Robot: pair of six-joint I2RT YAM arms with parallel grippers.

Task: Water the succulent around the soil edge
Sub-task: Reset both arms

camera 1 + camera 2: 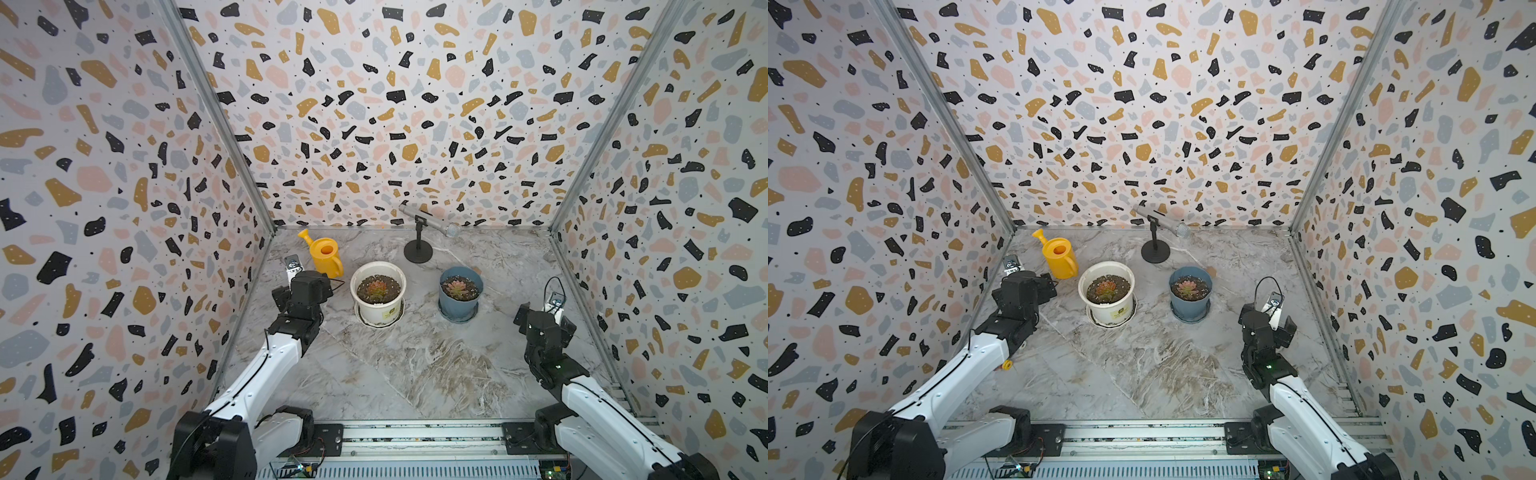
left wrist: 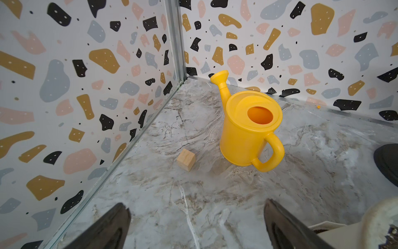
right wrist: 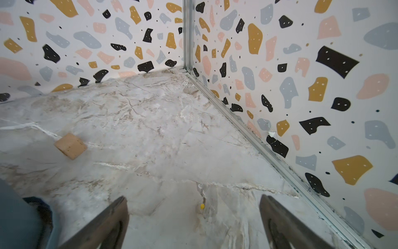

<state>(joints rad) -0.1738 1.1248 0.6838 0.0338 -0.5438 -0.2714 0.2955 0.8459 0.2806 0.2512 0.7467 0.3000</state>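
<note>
Fingers on my left arm, the left fingers (image 2: 107, 228), stand wide apart and hold nothing; the yellow watering can (image 2: 247, 133) is ahead of them, untouched, upright on the tabletop (image 1: 415, 365) near the far left corner, a wooden cube (image 2: 186, 159) just beside it; my right fingers (image 3: 103, 228) are also spread wide and empty, near the right wall; one succulent (image 1: 377, 289) sits in the white pot (image 1: 376, 311) near the can, a second succulent (image 1: 457, 288) in the blue pot (image 1: 455, 307).
</note>
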